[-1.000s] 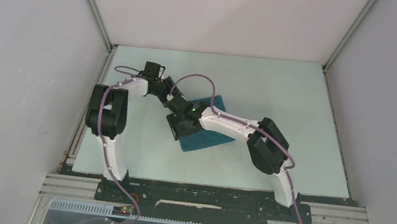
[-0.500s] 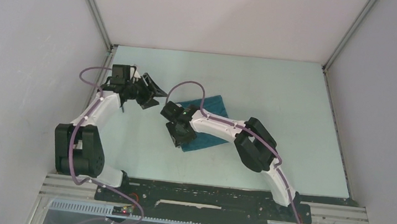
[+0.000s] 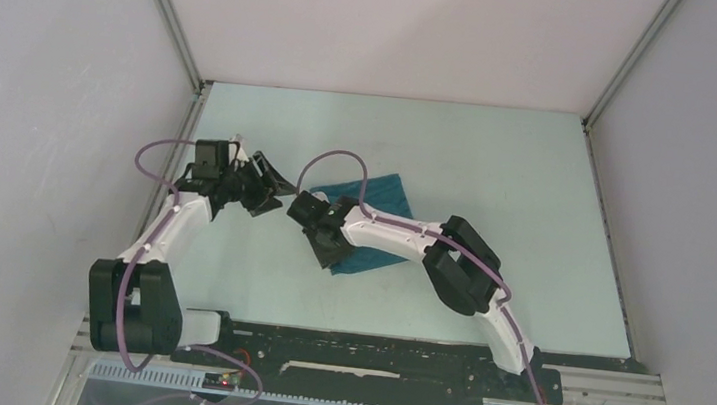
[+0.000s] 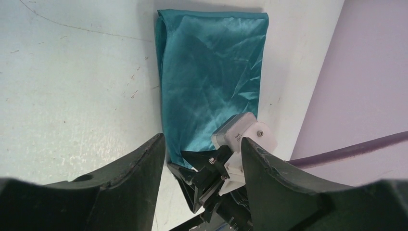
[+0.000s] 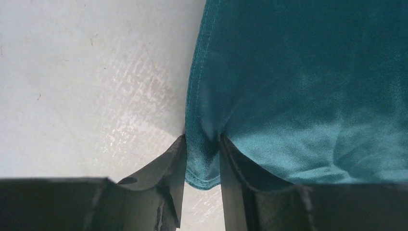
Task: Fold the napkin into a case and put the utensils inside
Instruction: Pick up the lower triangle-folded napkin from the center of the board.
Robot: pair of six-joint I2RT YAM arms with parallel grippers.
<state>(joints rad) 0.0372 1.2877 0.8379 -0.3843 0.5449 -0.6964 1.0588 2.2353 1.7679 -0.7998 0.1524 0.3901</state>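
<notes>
A teal napkin lies folded into an oblong near the middle of a pale table, slanting from far right to near left in the overhead view. The right gripper reaches across it to the near left end, and its two dark fingers are pinched narrowly on a small tuck of the cloth's edge, close to a corner. The left gripper hangs just left of the napkin, apart from it. Its fingers are spread wide and hold nothing, and they frame the cloth and the right wrist between them. The napkin's long left edge is a stitched hem that runs straight along bare tabletop. There is open surface on the far side, to the right, and toward the near edge. Plain grey walls close in the table on the left, right and back. The fabric is soft with a satin sheen, a fine twill weave and shallow creases, and one far corner shows a rounded fold. The tabletop is matte and lightly scratched.
</notes>
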